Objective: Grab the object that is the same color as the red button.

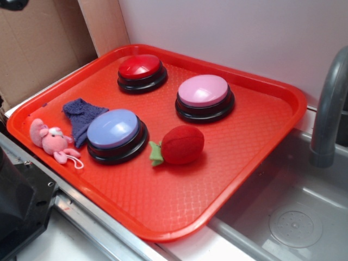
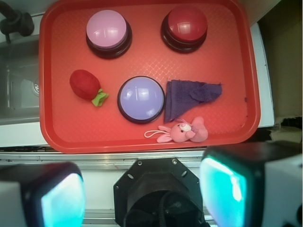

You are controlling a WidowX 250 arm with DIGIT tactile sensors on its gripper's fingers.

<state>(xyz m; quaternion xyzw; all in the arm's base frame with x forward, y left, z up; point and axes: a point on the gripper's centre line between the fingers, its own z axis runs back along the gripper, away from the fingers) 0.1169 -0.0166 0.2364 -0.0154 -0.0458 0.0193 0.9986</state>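
Observation:
The object, a red plush strawberry (image 1: 182, 144) with a green leaf tuft, lies on the red tray (image 1: 234, 179) to the right of the lavender-blue button. In the wrist view the strawberry (image 2: 84, 85) is at the tray's left. The red button (image 1: 140, 67) stands at the tray's far corner; the wrist view has this red button (image 2: 185, 23) at the top right. My gripper (image 2: 142, 194) hangs high above the tray's near edge, open and empty, with its teal pads (image 2: 222, 189) wide apart. It is far from the strawberry.
A pink button (image 1: 204, 91), a lavender-blue button (image 1: 113, 129), a purple cloth (image 1: 81, 114) and a pink plush bunny (image 1: 51, 141) share the tray. A sink (image 1: 293, 217) with a grey faucet (image 1: 329, 109) lies to the right. The robot's black base (image 2: 156, 208) sits below the gripper.

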